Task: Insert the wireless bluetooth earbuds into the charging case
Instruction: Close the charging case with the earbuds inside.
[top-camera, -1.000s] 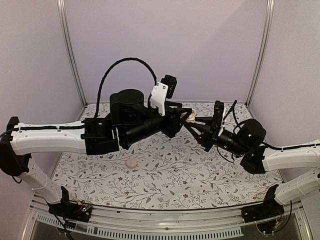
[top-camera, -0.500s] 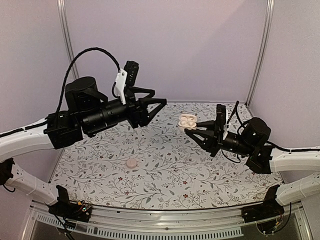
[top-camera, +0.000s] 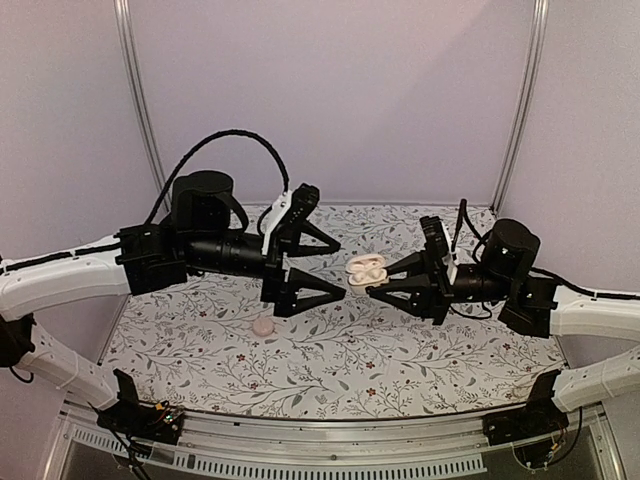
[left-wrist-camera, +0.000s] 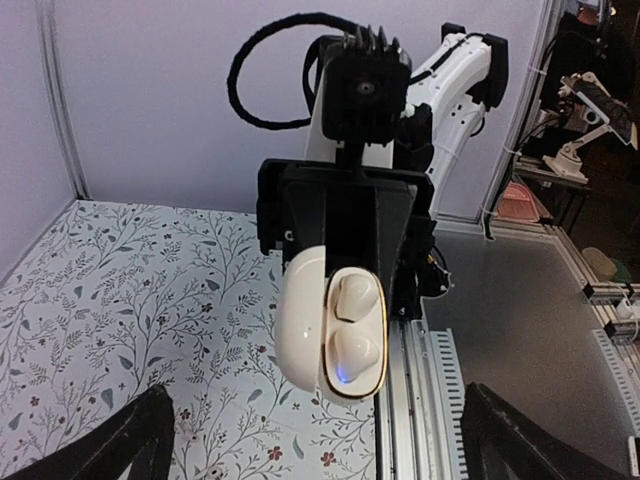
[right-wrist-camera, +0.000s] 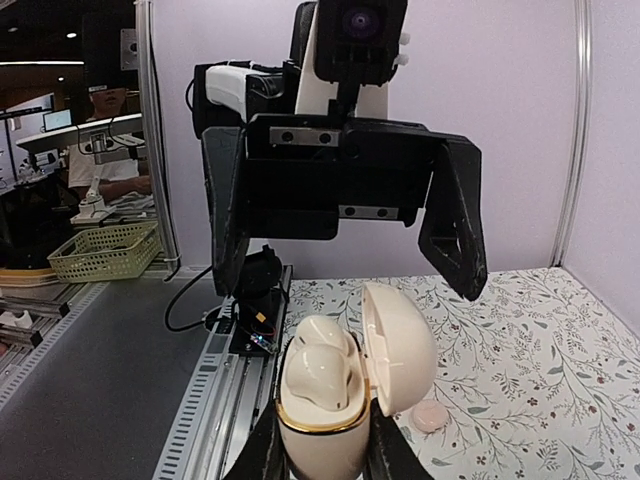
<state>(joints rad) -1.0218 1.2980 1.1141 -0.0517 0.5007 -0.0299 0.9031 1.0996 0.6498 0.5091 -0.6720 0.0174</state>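
Left jaws gape wide and hold nothing, their tips facing the case and just apart from it. Right jaws are clamped on the base of the one charging case (right-wrist-camera: 318, 440), a glossy cream pebble held in the air between the two arms, its hinged lid (right-wrist-camera: 400, 345) swung open. Inside are two rounded pale shapes (left-wrist-camera: 355, 300); they are seated buds. One smooth pink round disc (top-camera: 263, 326) lies on the floral worktop (top-camera: 200, 350), below the left arm.
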